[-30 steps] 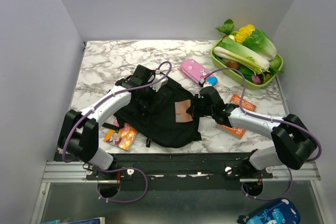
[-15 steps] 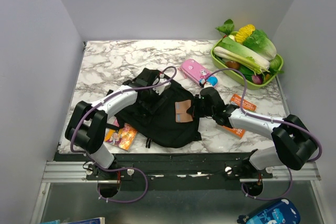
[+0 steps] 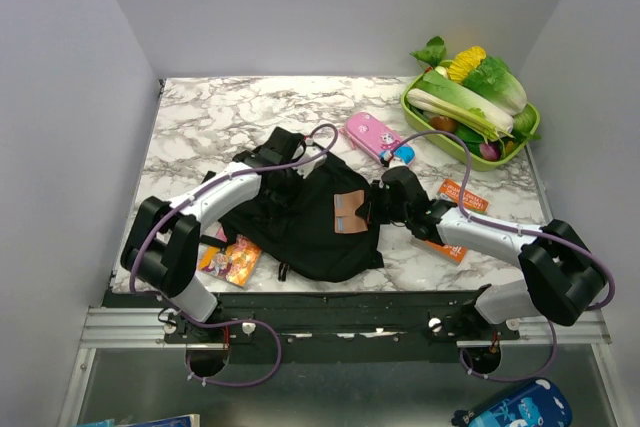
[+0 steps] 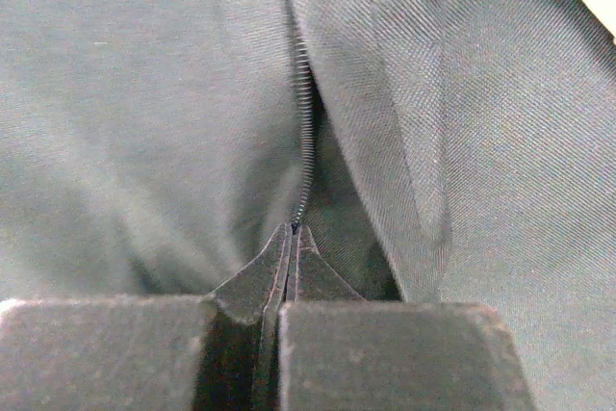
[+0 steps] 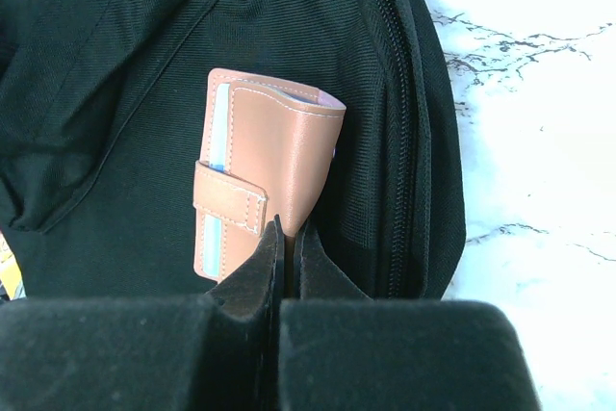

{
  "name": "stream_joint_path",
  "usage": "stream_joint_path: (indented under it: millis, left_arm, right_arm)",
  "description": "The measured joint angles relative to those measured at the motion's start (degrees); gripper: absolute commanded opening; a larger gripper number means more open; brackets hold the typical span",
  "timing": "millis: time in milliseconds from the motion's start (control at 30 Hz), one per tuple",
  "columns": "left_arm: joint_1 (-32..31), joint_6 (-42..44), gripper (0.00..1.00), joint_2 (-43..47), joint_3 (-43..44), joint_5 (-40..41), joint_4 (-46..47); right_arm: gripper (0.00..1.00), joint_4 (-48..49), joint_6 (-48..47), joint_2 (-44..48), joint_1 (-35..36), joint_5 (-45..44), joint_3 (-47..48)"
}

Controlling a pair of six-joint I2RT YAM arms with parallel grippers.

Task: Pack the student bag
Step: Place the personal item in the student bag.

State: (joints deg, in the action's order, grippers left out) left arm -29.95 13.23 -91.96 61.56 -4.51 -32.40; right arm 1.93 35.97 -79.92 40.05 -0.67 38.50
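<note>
Lying atop the student bag [image 3: 300,232]: tan wallet [image 5: 260,170]; tray [image 3: 410,107] holds vegetables [image 3: 470,97].

Marble table [image 3: 200,117] bears the student bag [image 3: 310,232], pink case [image 3: 368,133], green tray [image 3: 410,107], orange packet [image 3: 466,195] and booklet [image 3: 232,261].

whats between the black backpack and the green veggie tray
In the top view, a pink case lies between the backpack and the tray, with a small blue and white item at its near end.

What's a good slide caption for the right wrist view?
Right gripper, jaws shut, at the edge of a tan wallet lying on the black student bag.
</note>
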Motion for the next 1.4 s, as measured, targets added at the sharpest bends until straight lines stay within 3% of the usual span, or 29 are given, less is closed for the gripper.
stream_joint_path:
  millis: [300,700,1000,1167,1400]
  left_arm:
    - [4.74,-1.53,0.0,7.48,4.81,-1.38,-2.62]
    - [6.38,-2.49,0.0,7.65,4.63,-8.0,-3.85]
    - [6.64,-4.22,0.0,9.9,6.29,-12.0,-5.7]
    - [6.67,-4.57,0.0,10.95,6.29,-12.85,-6.56]
    - [6.67,-4.72,0.0,11.1,6.29,-13.14,-6.71]
  right_arm:
    - [0.01,0.63,-0.02,0.11,0.0,-0.35,-0.59]
    - [0.01,3.06,-0.57,2.97,0.0,-0.7,-3.76]
    - [0.01,3.67,-1.9,4.33,0.07,5.18,7.93]
    - [0.01,8.28,-0.9,-0.17,1.05,9.73,13.55]
    - [0.01,8.5,1.62,-9.01,3.3,12.44,13.57]
